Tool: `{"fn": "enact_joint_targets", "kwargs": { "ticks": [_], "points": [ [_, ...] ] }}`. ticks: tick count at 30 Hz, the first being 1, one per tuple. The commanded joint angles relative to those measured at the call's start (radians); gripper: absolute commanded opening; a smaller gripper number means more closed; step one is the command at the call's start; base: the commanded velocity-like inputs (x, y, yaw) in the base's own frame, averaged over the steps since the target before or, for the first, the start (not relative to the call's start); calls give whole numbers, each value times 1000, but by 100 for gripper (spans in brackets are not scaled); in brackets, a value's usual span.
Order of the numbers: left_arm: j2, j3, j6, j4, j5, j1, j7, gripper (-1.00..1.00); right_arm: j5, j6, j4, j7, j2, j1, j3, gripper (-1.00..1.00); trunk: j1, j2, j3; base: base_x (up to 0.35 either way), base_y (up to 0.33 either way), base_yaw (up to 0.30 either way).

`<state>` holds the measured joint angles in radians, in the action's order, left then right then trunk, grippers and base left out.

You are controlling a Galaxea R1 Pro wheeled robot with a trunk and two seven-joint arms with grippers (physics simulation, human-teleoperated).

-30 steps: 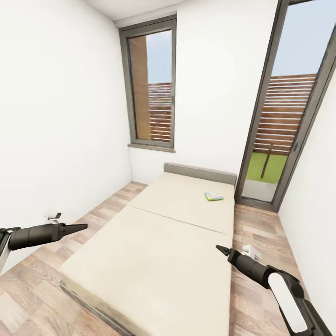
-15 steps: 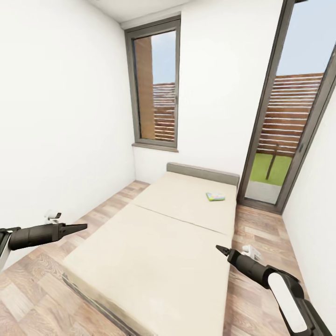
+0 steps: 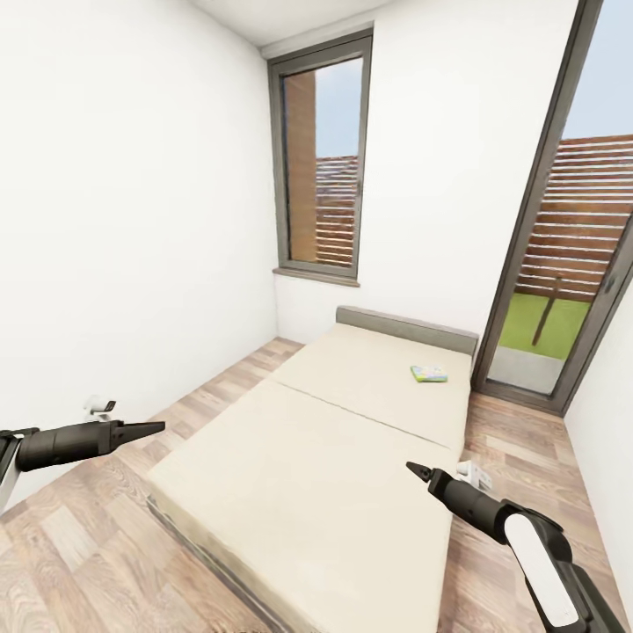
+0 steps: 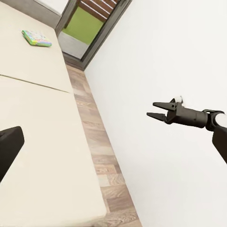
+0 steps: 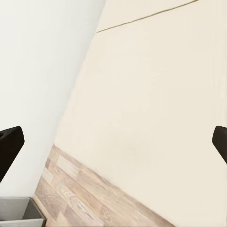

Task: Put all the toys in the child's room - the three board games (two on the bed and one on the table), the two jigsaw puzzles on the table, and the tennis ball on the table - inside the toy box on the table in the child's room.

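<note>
Your left gripper and right gripper both carry nothing; the right's jaws stand parted in the left wrist view, while the left's I cannot tell. One flat green-and-white board game box lies near the grey headboard of the low beige bed, well apart from both. Judged from here, collecting it is not yet begun.

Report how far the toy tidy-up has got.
Done: cannot tell; one board game still lies on the bed near the headboard. In hand: nothing; the left gripper and right gripper are empty, held above floor and mattress. Left: fetching that game and boxing it.
</note>
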<state>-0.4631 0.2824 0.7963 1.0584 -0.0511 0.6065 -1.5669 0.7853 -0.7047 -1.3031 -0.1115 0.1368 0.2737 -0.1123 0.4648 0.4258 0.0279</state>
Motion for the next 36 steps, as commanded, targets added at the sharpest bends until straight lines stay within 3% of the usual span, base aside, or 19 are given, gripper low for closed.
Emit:
{"fn": "enact_joint_targets", "kwargs": {
  "ticks": [1, 10, 36],
  "points": [
    [0, 0, 11, 0, 1, 1, -4, 100, -3, -6, 0, -5, 0, 1, -2, 100, 1, 2, 2, -44, 0, 23],
    [0, 0, 11, 0, 1, 1, -4, 100, -4, -6, -1, -5, 0, 1, -1, 100, 1, 2, 2, -14, 0, 126],
    [0, 0, 11, 0, 1, 1, -4, 100, -5, -6, -1, -5, 0, 1, -1, 100, 1, 2, 2, 0, 0, 277]
  ]
}}
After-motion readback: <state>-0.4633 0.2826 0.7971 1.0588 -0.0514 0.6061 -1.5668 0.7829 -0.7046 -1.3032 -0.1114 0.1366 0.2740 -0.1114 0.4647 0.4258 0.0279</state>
